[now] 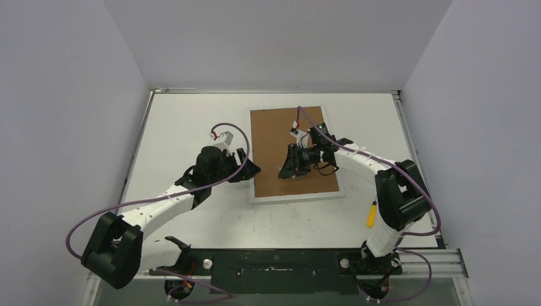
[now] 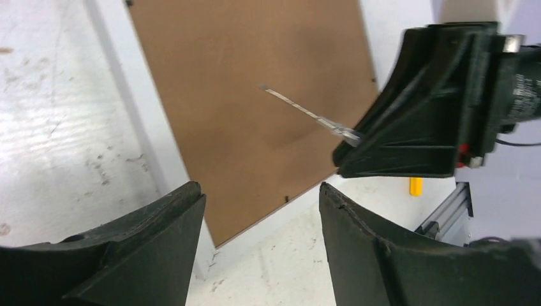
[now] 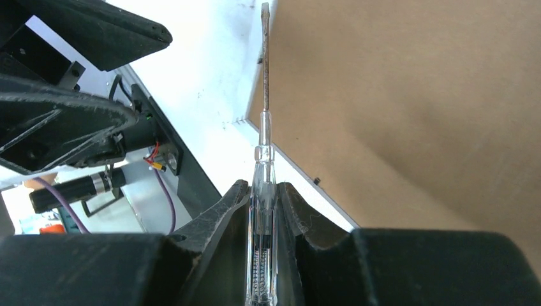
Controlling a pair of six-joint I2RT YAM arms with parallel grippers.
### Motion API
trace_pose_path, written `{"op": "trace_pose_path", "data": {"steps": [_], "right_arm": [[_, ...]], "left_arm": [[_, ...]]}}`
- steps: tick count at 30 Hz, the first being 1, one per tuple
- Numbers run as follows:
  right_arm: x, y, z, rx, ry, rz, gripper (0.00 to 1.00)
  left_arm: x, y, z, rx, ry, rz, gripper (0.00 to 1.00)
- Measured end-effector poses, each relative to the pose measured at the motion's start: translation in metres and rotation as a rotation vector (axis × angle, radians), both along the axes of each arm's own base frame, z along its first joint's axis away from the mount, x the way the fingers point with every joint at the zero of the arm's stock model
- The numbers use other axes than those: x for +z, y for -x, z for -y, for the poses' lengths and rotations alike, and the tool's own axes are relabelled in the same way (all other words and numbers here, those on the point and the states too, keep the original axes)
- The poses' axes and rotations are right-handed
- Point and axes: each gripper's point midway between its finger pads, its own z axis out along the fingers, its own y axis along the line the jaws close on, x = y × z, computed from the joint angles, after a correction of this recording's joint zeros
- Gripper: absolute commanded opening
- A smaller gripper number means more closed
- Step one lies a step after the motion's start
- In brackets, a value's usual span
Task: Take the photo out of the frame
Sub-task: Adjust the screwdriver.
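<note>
The frame [image 1: 296,196] lies face down mid-table, its brown backing board [image 1: 281,134] up. The photo is hidden under that board. My right gripper [image 1: 288,169] hovers over the board's middle, shut on a clear-handled screwdriver [image 3: 264,95] whose thin shaft points toward the frame's left border [image 3: 300,172]. In the left wrist view the screwdriver [image 2: 306,113] sticks out of the right gripper [image 2: 357,146] above the board [image 2: 242,76]. My left gripper [image 2: 261,197] stands open and empty just off the frame's near-left corner [image 1: 251,169].
A yellow marker-like object [image 1: 370,214] lies on the white table near the right arm's base. Grey walls close the table on three sides. A metal rail [image 1: 440,258] runs along the near edge.
</note>
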Motion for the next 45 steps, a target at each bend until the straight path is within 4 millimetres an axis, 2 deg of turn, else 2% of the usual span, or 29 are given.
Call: {"op": "trace_pose_path", "data": {"steps": [2, 3, 5, 6, 12, 16, 20, 24, 29, 31, 34, 36, 40, 42, 44, 45], "right_arm": [[0.004, 0.001, -0.003, 0.02, -0.022, 0.016, 0.06], [0.006, 0.002, -0.004, 0.028, -0.028, 0.02, 0.05], [0.008, 0.002, -0.006, 0.035, -0.035, 0.021, 0.05], [0.009, 0.002, -0.006, 0.035, -0.037, 0.02, 0.05], [0.016, 0.003, -0.007, 0.041, -0.05, 0.013, 0.05], [0.026, 0.005, -0.008, 0.046, -0.057, 0.014, 0.05], [0.037, 0.005, -0.012, 0.059, -0.066, 0.02, 0.05], [0.041, 0.011, -0.017, 0.08, -0.063, 0.014, 0.05], [0.044, 0.027, -0.028, 0.126, -0.055, 0.001, 0.05], [0.045, 0.033, -0.034, 0.147, -0.056, 0.002, 0.05], [0.048, 0.037, -0.039, 0.163, -0.057, 0.003, 0.05], [0.049, 0.037, -0.039, 0.164, -0.058, 0.003, 0.05], [0.05, 0.036, -0.039, 0.162, -0.058, 0.005, 0.06], [0.051, 0.035, -0.039, 0.159, -0.055, 0.007, 0.06], [0.051, 0.035, -0.038, 0.157, -0.051, 0.006, 0.07], [0.05, 0.036, -0.037, 0.157, -0.045, -0.001, 0.07]], "left_arm": [[0.012, 0.001, 0.004, -0.04, 0.013, 0.045, 0.67], [0.017, 0.0, 0.006, -0.058, 0.011, 0.072, 0.71], [0.025, -0.002, 0.006, -0.082, -0.007, 0.128, 0.92], [0.028, -0.003, 0.005, -0.094, -0.02, 0.16, 0.98], [0.051, -0.011, -0.001, -0.129, -0.065, 0.415, 0.97], [0.054, -0.013, -0.003, -0.182, -0.128, 0.588, 0.97], [0.048, 0.0, 0.009, -0.402, -0.241, 0.824, 0.96], [0.041, 0.007, 0.024, -0.572, -0.341, 0.974, 0.96], [0.042, 0.005, 0.039, -0.686, -0.449, 1.105, 0.97], [0.044, 0.005, 0.043, -0.718, -0.489, 1.144, 1.0], [0.037, 0.004, 0.047, -0.782, -0.546, 1.149, 0.85], [0.033, 0.004, 0.05, -0.826, -0.578, 1.146, 0.69], [0.026, 0.008, 0.056, -0.901, -0.623, 1.149, 0.43], [0.023, 0.012, 0.057, -0.925, -0.635, 1.153, 0.27], [0.02, 0.013, 0.057, -0.94, -0.649, 1.152, 0.03], [0.02, 0.012, 0.056, -0.942, -0.658, 1.157, 0.0]]}}
